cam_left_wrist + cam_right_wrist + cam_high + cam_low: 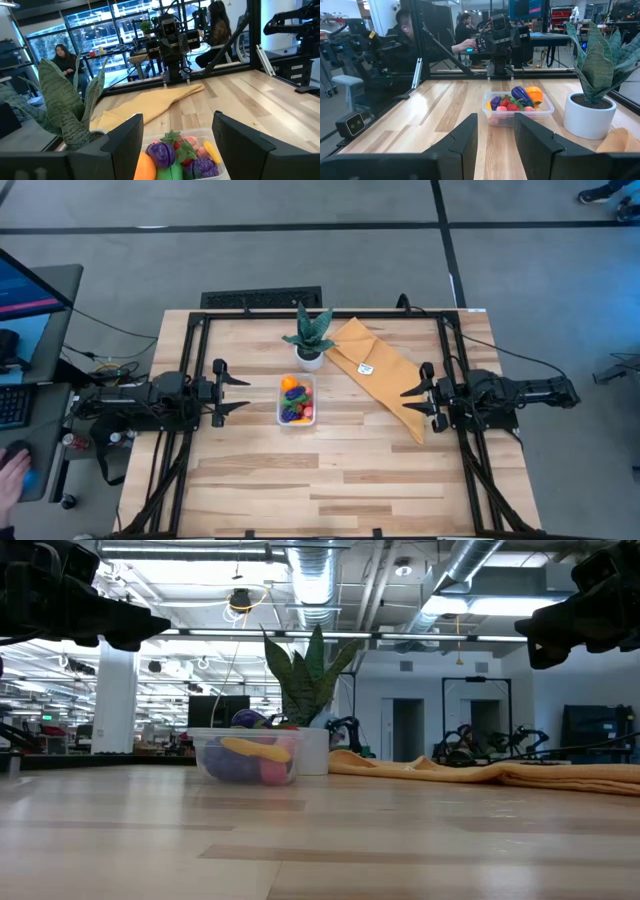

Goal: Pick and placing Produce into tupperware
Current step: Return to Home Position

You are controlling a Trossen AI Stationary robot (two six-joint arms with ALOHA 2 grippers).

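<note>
Looking down, we counted one tupperware (280, 412) at mid-table, heaped with toy produce (292, 386), between two raised grippers: left gripper (245, 393) spread wide near it, right gripper (405, 400) parted narrower, farther off.

Light wood-plank counter (330, 480), black frame rails (400, 314) along its edges, carries a clear tupperware (296, 424) approx. at centre, a white-potted snake plant (310, 358) just beyond it twd the far edge, & a mustard-yellow cloth (385, 375) lying diag. beside the pot.
</note>
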